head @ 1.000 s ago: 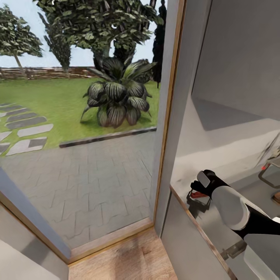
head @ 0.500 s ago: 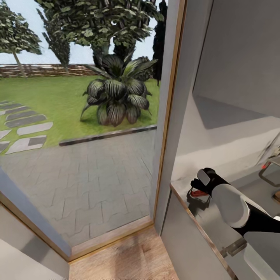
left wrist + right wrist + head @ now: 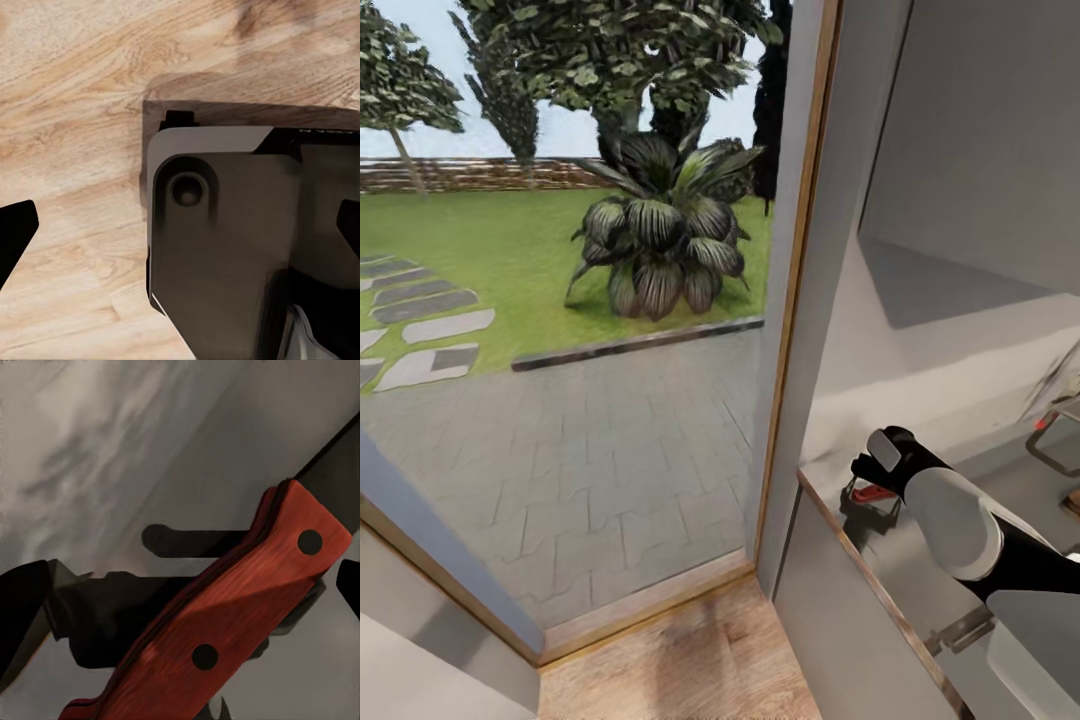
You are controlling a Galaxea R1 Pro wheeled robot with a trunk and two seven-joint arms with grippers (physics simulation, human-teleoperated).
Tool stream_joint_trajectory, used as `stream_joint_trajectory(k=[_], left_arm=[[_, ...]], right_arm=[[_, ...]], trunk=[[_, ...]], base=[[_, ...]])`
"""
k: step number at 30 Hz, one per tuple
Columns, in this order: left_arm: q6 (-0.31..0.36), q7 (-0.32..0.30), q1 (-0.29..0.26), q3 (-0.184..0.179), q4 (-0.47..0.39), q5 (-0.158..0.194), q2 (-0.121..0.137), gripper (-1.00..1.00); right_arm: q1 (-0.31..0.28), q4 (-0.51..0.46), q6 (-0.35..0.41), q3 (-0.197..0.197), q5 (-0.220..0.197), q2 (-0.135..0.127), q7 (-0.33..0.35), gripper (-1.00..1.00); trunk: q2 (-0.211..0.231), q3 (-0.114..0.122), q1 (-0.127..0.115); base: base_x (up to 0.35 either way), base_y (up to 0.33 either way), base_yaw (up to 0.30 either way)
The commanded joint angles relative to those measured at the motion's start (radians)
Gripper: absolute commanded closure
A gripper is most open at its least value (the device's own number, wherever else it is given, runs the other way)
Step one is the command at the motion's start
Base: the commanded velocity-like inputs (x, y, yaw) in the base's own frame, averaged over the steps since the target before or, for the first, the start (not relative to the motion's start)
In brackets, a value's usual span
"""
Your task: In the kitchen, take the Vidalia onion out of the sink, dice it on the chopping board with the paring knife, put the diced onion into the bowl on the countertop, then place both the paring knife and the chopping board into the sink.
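My right arm has a glossy white rounded shell over a black sleeve; its claw looks black, perhaps with a pale pad.

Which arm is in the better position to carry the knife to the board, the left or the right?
The right. Its gripper is down on the countertop with the red-handled knife between its fingers. The left wrist view looks down at wooden floor, so that arm probably hangs low, away from the counter.

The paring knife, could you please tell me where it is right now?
The paring knife sits between the right gripper fingers over the grey countertop, just right of the glass door frame.
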Motion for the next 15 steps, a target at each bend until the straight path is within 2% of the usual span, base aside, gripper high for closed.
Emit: stream_joint_trajectory(k=[1,15], left_arm=[[0.001,0.001,-0.002,-0.003,0.002,0.007,0.0,-1.0],[0.001,0.0,-0.002,-0.003,0.002,0.007,0.0,-1.0]], right_arm=[[0.054,0.0,0.004,-0.003,0.014,0.0,-0.003,-1.0],[0.054,0.001,0.004,-0.002,0.014,-0.001,-0.003,-1.0]], trunk=[[-0.001,-0.003,0.001],[-0.001,-0.003,0.001]], base=[[0.0,0.0,0.0],[-0.055,-0.028,0.0]])
